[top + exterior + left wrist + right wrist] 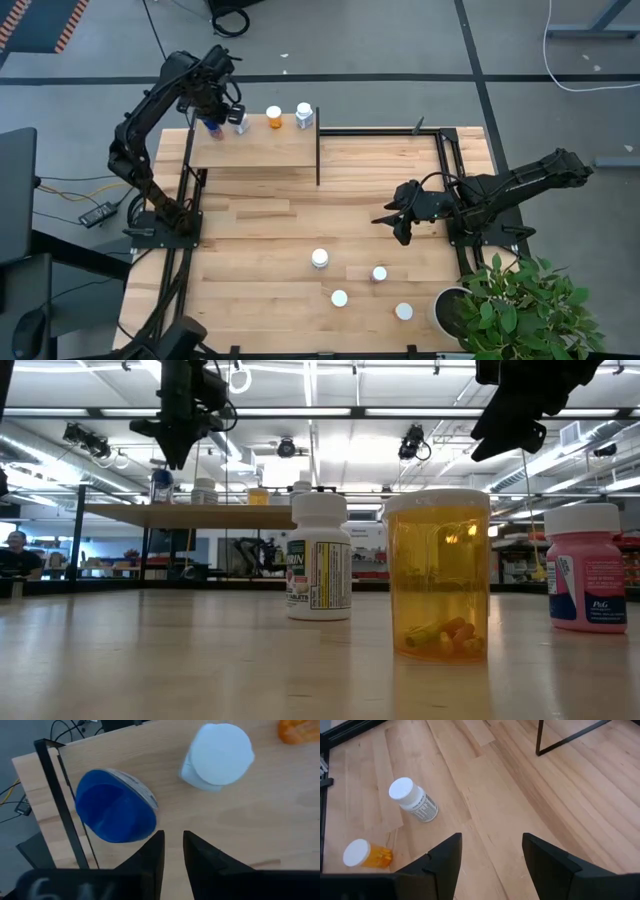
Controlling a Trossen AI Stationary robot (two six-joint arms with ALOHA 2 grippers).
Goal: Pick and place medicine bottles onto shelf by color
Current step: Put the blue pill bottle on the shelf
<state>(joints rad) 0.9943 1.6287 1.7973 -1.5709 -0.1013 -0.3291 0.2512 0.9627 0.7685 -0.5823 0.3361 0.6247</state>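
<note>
The light-wood shelf (262,150) stands at the table's far left. On it stand a blue-capped bottle (114,813), a white-capped bottle (218,755), an orange bottle (274,117) and another white-capped bottle (304,115). My left gripper (173,851) hovers above the shelf beside the blue-capped bottle, shut and empty. My right gripper (492,855) is open and empty above the table's right middle. Several bottles stand on the tabletop near the front, among them a white one (413,800), an orange one (368,854) and a pink one (587,566).
Black metal frame rails (318,150) edge the shelf and the table's right side (445,170). A potted plant (520,300) stands at the near right corner. A person (15,550) sits far behind the table.
</note>
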